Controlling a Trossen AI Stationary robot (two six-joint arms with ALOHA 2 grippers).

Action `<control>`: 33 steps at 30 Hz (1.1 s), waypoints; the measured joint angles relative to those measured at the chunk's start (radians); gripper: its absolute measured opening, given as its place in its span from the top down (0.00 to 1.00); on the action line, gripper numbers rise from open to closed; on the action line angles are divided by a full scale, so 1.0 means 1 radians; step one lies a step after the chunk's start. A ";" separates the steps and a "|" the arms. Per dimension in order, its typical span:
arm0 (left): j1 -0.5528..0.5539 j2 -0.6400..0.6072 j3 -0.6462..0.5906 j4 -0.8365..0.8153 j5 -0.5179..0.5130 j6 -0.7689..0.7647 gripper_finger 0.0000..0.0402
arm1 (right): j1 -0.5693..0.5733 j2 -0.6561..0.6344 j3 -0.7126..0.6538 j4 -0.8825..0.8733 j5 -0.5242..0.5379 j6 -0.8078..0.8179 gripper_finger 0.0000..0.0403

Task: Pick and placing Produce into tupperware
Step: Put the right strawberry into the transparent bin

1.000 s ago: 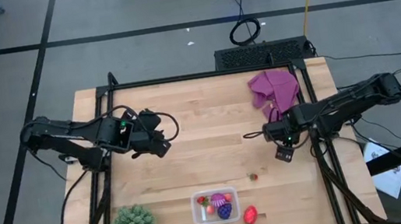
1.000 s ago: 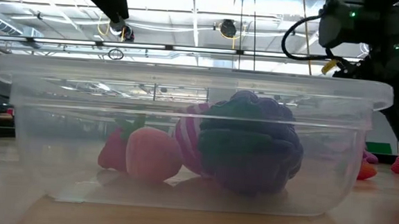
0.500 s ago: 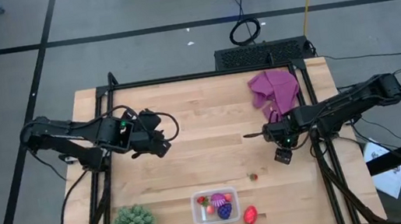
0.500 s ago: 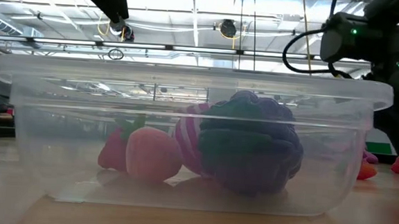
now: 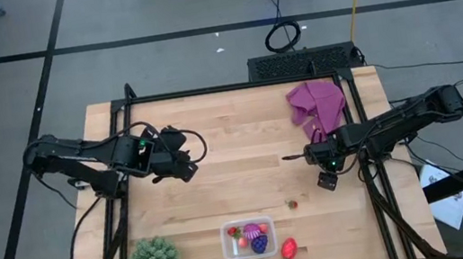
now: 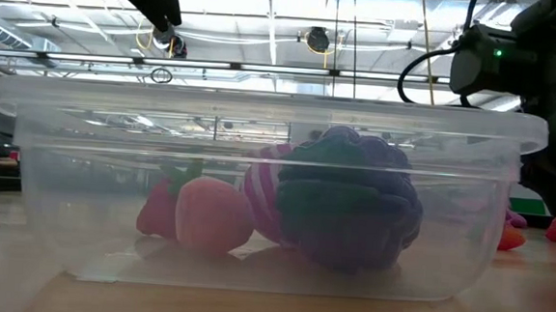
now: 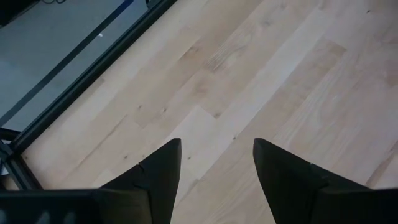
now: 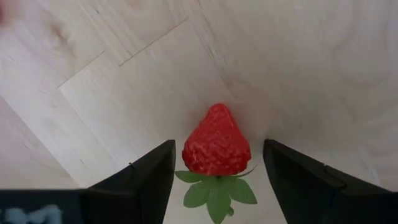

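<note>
While the right gripper point(image 8: 214, 165) hangs over a loose strawberry point(image 8: 216, 149), a missed or glancing grasp is the main risk.
Its fingers stand wide apart with the strawberry between them, lying on the table point(image 5: 235, 156), not yet held; in the high view the right gripper point(image 5: 327, 177) sits toward the right edge. If one finger meets the rounded fruit first, it may roll or skid clear. The tupperware point(image 5: 249, 239) stands at the near edge, already holding a grape bunch point(image 6: 348, 204) and other pieces; its crowded interior could let a dropped fruit bounce out. Another red piece point(image 5: 289, 248) lies just right of it. The left gripper point(image 7: 214, 171) waits at the left, fingers open over bare wood.
</note>
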 joint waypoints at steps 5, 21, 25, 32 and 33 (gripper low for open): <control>0.000 0.000 0.000 0.000 0.000 0.000 0.48 | 0.000 0.000 0.000 0.002 0.000 0.001 0.41; 0.000 0.000 0.000 0.000 0.000 0.001 0.48 | 0.000 0.001 -0.001 0.008 0.006 0.019 0.52; 0.000 0.000 0.000 0.001 0.000 0.001 0.48 | 0.000 0.002 -0.001 0.028 0.006 0.016 0.58; 0.000 0.000 0.000 0.001 0.000 0.001 0.48 | 0.000 0.002 -0.001 0.105 -0.001 0.007 0.61; 0.000 0.000 0.000 0.001 0.000 0.001 0.48 | 0.000 0.002 -0.001 0.113 -0.006 0.007 0.61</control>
